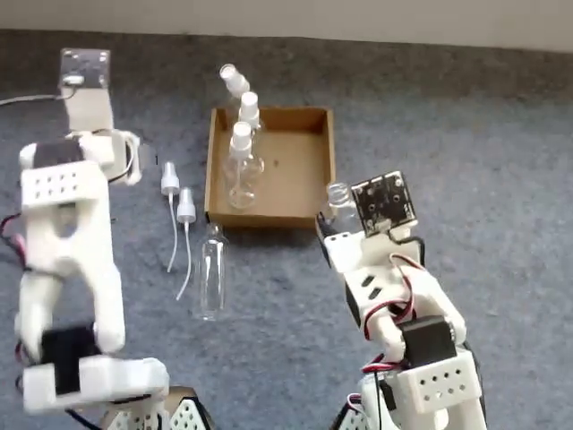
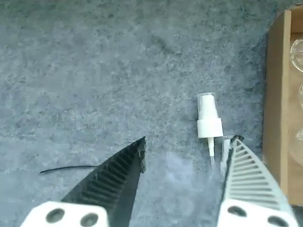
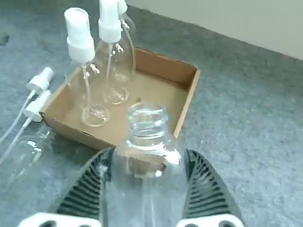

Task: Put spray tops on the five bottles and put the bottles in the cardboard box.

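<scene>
While the right claw [image 3: 147, 163] is clamped on an uncapped clear bottle [image 3: 147, 124], upright just off the near corner of the cardboard box [image 1: 315, 121], the left claw [image 2: 188, 141] hangs spread apart over the carpet [image 1: 466, 134], one of two loose spray tops [image 2: 209, 124] right by its white finger. Another bare bottle [image 1: 210, 269] lies flat beside them. Further back, three capped bottles [image 1: 243, 157] stand in the box.
</scene>
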### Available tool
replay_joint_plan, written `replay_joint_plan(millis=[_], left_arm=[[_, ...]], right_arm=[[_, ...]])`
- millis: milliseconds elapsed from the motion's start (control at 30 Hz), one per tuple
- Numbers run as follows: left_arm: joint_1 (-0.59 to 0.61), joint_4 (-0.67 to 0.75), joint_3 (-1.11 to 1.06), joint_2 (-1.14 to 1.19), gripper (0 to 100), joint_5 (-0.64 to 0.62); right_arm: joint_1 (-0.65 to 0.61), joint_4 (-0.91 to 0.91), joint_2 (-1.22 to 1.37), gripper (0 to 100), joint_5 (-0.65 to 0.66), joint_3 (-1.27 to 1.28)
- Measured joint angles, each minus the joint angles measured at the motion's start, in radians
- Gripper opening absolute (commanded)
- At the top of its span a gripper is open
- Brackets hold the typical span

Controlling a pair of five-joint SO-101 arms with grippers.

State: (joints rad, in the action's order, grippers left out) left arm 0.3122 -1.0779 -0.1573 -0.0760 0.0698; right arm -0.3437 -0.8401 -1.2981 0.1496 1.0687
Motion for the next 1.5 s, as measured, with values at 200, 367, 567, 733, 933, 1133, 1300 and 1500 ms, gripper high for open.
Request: replay_joint_plan(millis=[200, 367, 567, 733, 933, 1133, 1300, 1500], left_arm=[[-0.049, 0.0, 0.281, 0.353, 25, 0.0], [-0.054, -0.005, 0.446, 0.585, 25, 0.0], [-0.054, -0.087, 0.537, 0.718, 22, 0.0], [-0.08, -0.118, 0.549, 0.744, 17, 0.0], [-0.109, -0.118, 0.549, 0.744, 4, 0.0], [-0.11, -0.118, 0.549, 0.744, 0, -0.003], [-0.107, -0.172, 0.615, 0.744, 0, 0.0], [-0.104, -0.407, 0.847, 0.69, 0, 0.0]], right_arm=[[-0.003, 0.0, -0.095, 0.5, -0.02, 0.074], [-0.005, 0.0, -0.16, 0.5, -0.02, 0.143], [-0.005, 0.0, -0.175, 0.5, -0.02, 0.147], [-0.005, 0.0, -0.175, 0.5, -0.02, 0.147], [-0.006, 0.0, -0.181, 0.5, -0.02, 0.147], [-0.005, 0.0, -0.181, 0.5, -0.02, 0.147], [-0.006, 0.0, -0.181, 0.5, -0.02, 0.147], [-0.006, 0.0, -0.181, 0.5, -0.02, 0.147]])
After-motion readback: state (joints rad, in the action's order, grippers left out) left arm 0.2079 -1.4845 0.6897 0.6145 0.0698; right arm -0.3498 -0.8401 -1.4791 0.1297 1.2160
